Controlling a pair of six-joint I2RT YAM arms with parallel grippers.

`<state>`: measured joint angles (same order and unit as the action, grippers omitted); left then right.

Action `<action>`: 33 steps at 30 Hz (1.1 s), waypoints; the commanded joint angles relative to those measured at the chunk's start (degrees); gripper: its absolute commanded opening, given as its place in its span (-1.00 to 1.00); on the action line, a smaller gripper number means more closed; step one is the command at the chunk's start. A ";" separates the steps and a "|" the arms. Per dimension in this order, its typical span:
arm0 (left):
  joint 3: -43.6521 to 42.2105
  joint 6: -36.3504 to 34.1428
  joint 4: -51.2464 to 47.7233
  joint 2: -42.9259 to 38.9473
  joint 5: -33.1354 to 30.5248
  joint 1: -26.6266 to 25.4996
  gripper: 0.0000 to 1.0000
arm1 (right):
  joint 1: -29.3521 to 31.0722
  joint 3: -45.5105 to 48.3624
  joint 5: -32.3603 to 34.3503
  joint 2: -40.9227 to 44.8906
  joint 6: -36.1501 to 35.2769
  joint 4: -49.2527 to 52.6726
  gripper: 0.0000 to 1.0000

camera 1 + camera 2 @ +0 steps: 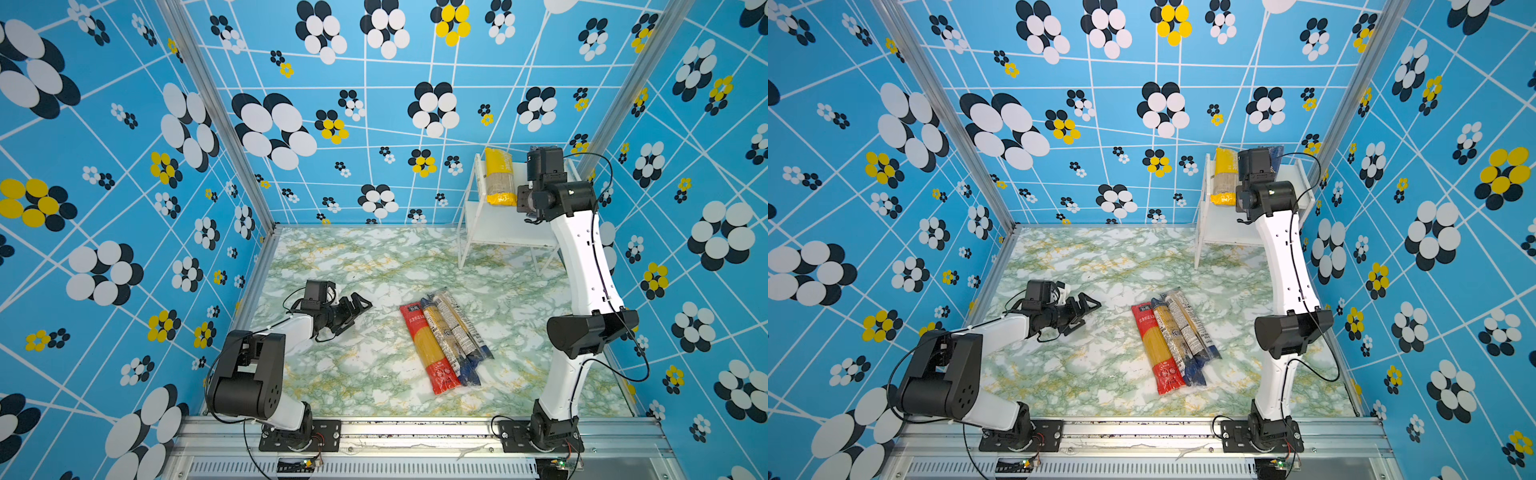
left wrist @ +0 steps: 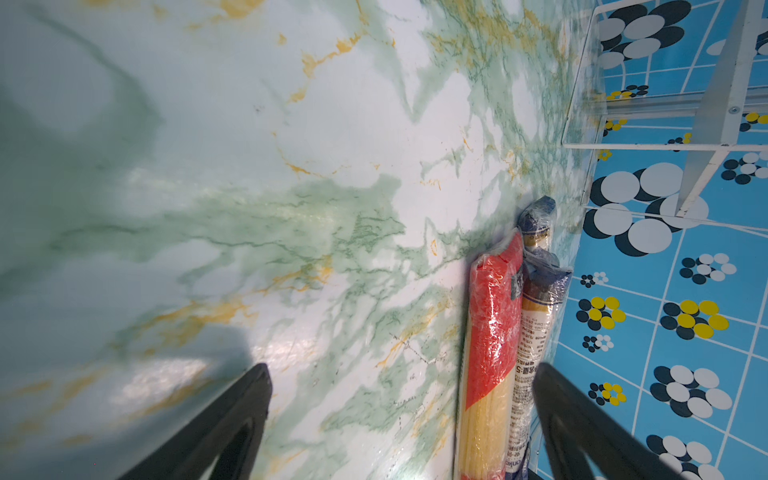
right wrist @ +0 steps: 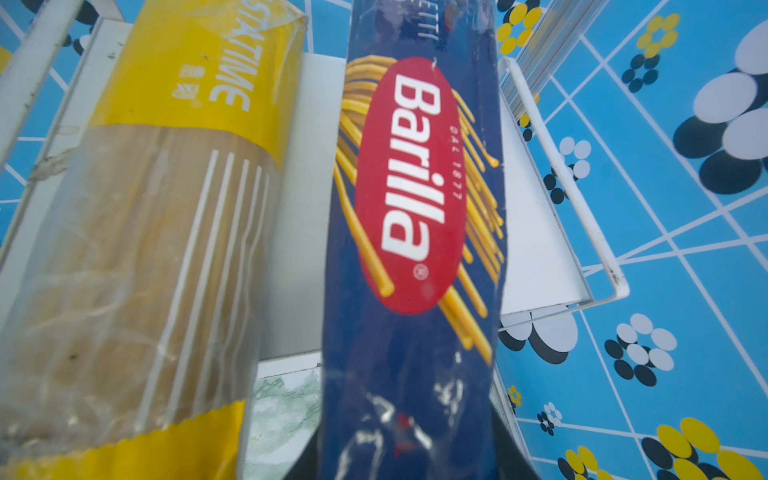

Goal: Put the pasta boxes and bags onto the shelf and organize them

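Observation:
The shelf (image 1: 505, 226) (image 1: 1223, 228) stands at the table's back right corner. A yellow pack (image 1: 498, 178) (image 1: 1225, 176) (image 3: 166, 249) lies on its top board (image 3: 536, 232), near end past the front edge. My right gripper (image 3: 409, 465) is shut on the dark blue Barilla pack (image 3: 411, 208) (image 1: 1276, 153), held lengthwise over that board beside the yellow one. I cannot tell whether it touches the board. On the table lie a red pack (image 1: 428, 349) (image 1: 1156, 349) (image 2: 490, 332) and two slim clear packs (image 1: 455, 332) (image 1: 1185, 332) (image 2: 536, 324), side by side. My left gripper (image 1: 359, 316) (image 1: 1088, 313) (image 2: 401, 370) is open, low and left of them.
Patterned blue walls close in the green marbled table (image 1: 374, 257) on three sides. The right arm's elbow (image 1: 590, 332) hangs over the table's right edge. A metal rail (image 1: 415, 432) with both arm bases runs along the front.

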<state>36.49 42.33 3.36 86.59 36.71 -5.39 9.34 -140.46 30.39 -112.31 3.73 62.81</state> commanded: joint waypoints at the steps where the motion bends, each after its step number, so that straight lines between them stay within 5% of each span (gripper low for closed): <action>1: 0.91 -1.09 1.30 0.86 1.18 0.58 0.99 | -0.20 4.07 -1.82 7.11 4.44 -13.55 -1.00; 7: 0.67 -1.40 1.22 0.78 1.64 1.08 0.99 | -0.20 20.33 -2.48 15.32 6.86 -26.76 -1.00; 18: 0.59 -1.19 1.48 0.69 2.16 1.52 0.99 | -0.10 34.11 -2.57 22.71 6.92 -38.06 -1.00; 33: 0.79 -1.35 0.68 -0.10 2.04 1.52 0.98 | -0.12 37.48 -1.67 24.82 6.43 -41.71 -1.00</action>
<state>36.49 42.13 3.92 86.59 37.80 -4.23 9.34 -99.98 26.06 -91.00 10.11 31.03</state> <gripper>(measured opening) 0.992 0.371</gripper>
